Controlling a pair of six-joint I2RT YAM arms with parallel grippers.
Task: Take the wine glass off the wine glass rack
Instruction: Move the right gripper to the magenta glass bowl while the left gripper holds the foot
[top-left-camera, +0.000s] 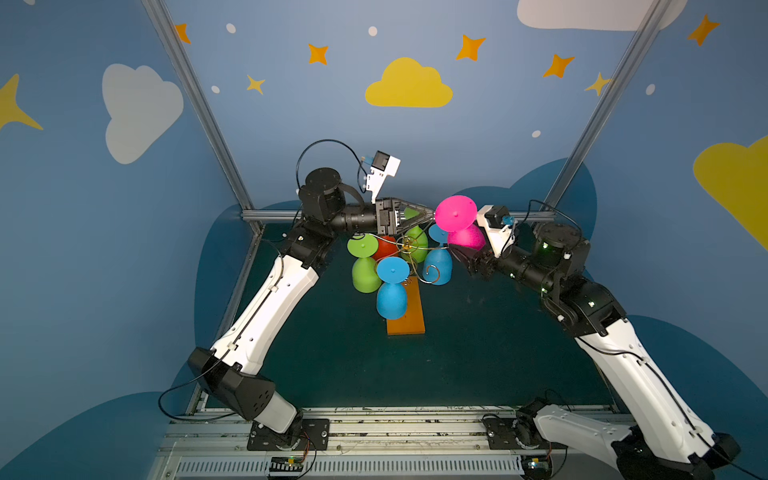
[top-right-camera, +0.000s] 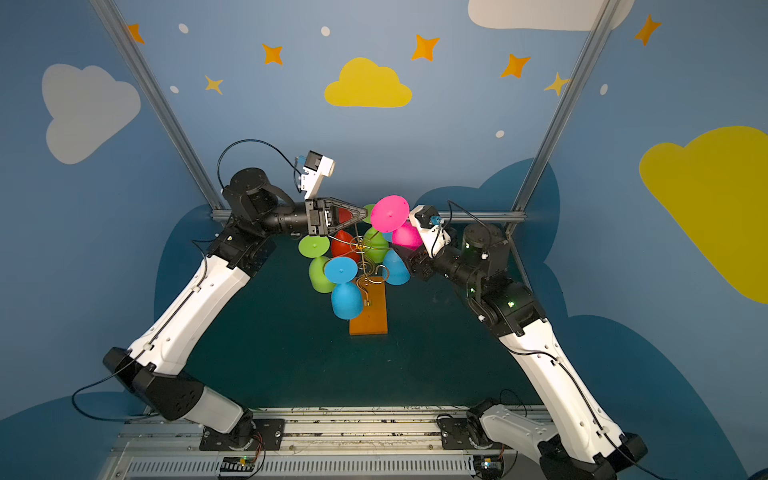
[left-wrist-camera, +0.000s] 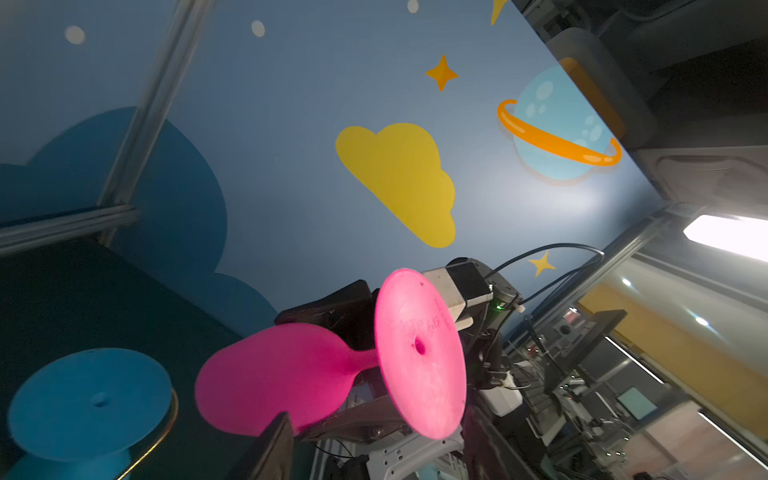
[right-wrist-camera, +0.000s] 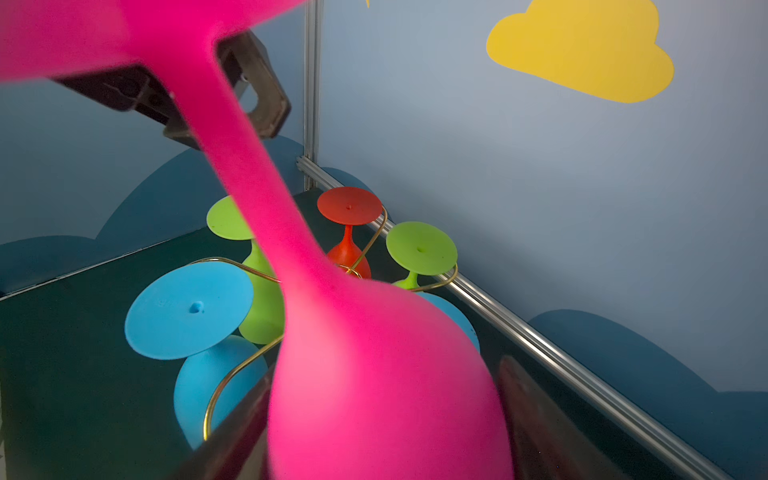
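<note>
Wine glass (top-left-camera: 456, 213), pink, is off the wine glass rack (top-left-camera: 409, 318), in the air just right of its wire arms, tilted, foot up. Right gripper (right-wrist-camera: 384, 374) grasps the bowl, a finger pressed on each side. Left gripper (top-left-camera: 429, 214) is released: fingers parted either side of the stem near the foot, not pinching it. Two blue glasses (top-left-camera: 390, 297), two green glasses (top-left-camera: 365, 278) and a red glass (top-left-camera: 385, 248) hang foot-up on the rack.

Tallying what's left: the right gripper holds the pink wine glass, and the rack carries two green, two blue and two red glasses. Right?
Only one red glass hangs on the wine glass rack, as the right wrist view shows. Otherwise yes: the right gripper holds the pink wine glass, and the rack carries two green glasses and two blue glasses.
</note>
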